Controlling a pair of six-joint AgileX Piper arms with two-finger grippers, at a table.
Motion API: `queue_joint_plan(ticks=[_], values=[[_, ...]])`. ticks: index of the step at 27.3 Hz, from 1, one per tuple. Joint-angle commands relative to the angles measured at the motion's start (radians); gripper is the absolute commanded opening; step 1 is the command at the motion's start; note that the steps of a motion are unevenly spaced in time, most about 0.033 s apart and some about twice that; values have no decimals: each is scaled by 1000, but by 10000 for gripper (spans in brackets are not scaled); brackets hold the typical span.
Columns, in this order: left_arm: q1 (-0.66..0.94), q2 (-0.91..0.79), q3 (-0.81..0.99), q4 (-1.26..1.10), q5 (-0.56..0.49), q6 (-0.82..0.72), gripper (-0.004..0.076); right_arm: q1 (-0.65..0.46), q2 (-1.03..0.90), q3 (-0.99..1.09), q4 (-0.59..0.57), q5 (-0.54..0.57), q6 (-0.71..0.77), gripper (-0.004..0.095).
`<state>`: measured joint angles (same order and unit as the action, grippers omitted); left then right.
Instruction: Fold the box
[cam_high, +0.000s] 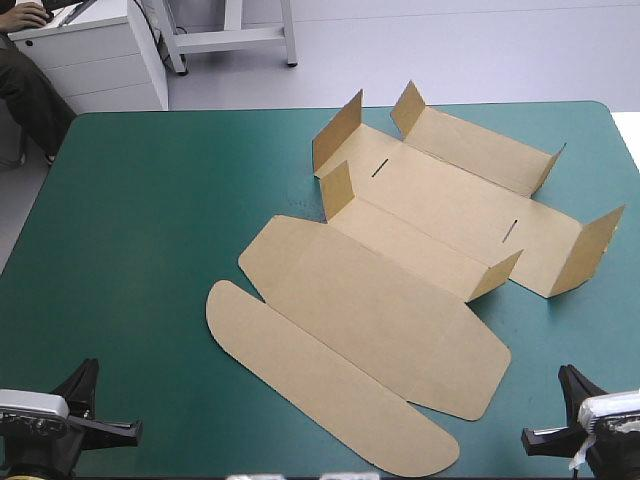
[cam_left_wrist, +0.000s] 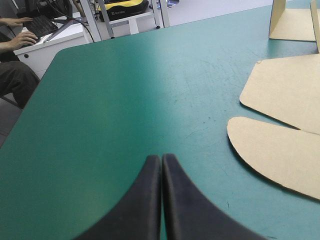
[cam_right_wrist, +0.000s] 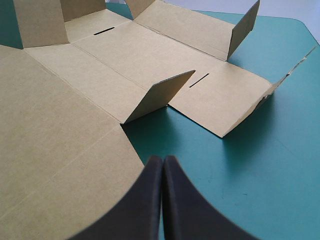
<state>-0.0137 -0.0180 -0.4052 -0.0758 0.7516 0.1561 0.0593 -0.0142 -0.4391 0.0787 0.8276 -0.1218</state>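
The brown box (cam_high: 400, 270) lies unfolded across the middle of the teal-green table, several small flaps standing up at its far and right ends, its rounded lid flap (cam_high: 320, 385) flat toward the front. My left gripper (cam_high: 110, 430) rests at the front left corner, shut and empty, with the rounded flap (cam_left_wrist: 280, 155) off to its side. My right gripper (cam_high: 545, 440) sits at the front right, shut and empty. Just ahead of the right gripper (cam_right_wrist: 162, 162) lies the box's flat panel (cam_right_wrist: 60, 130) with a raised flap (cam_right_wrist: 160, 97) beyond it.
Bare teal-green cover (cam_high: 140, 220) stretches over the left half of the table. A person sits at a white desk (cam_high: 90, 50) beyond the table's far left corner, away from the tabletop.
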Motion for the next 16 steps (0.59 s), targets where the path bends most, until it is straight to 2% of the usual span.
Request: queue_joint_plan(ticks=[1,10,12,14,16], values=[[-4,-11,-22,-4,-81,-10,-10,-4,-21,-31,-4,-76,-4,-20],[-4,-11,-22,-4,-81,-10,-10,-4,-21,-31,-4,-73,-4,-3],[-4,-11,-22,-4,-81,-10,-10,-4,-21,-31,-2,-73,-4,40],[-4,-11,-22,-4,-81,-10,-10,-4,-21,-31,-2,-73,-4,127],[-4,-11,-22,-4,-81,-10,-10,-4,-21,-31,-2,-73,-4,257]])
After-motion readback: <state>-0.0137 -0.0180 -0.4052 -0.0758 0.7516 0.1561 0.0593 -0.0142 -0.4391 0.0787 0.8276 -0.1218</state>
